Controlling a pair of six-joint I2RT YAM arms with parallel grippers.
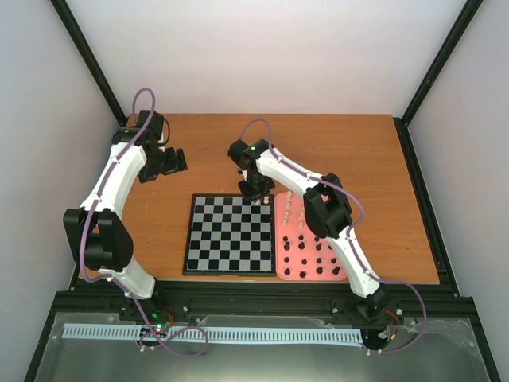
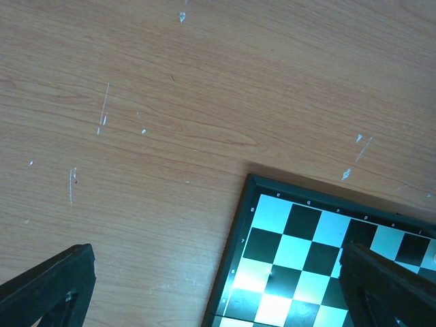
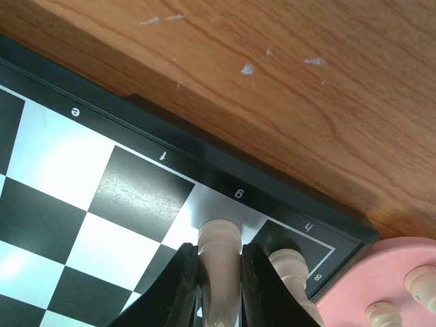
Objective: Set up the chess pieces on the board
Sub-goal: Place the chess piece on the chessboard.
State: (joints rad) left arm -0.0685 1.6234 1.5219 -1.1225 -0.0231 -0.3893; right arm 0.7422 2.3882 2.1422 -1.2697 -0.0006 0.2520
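– What is the right gripper [image 3: 219, 257] doing?

– It is clamped on a cream piece [image 3: 219, 237], one black finger on each side of the stem. The piece is upright, and its round base is down at the light square marked g in the far row of the board [image 1: 227, 239].

– Is it standing on the square or hanging just above it?

– I cannot tell from the wrist view (the base looks very close, at the least).

– Anything next to it?

– A second cream piece [image 3: 289, 264] stands on the dark corner square marked h, just beside the held one and apart from the fingers.

– And the other pieces?

– They are in the pink tray [image 1: 283, 259], which lies against the board's right edge. More cream pieces [image 1: 289, 200] are at its far end, and black pieces [image 1: 320, 269] are spread over the near half.

– The left gripper [image 1: 179, 161]?

– It is spread wide with nothing between its fingers. It hangs over the bare wooden table [image 2: 170, 102] off the board's far left corner, which shows at the bottom of its own camera view.

– So it touches nothing?

– Nothing that I can see.
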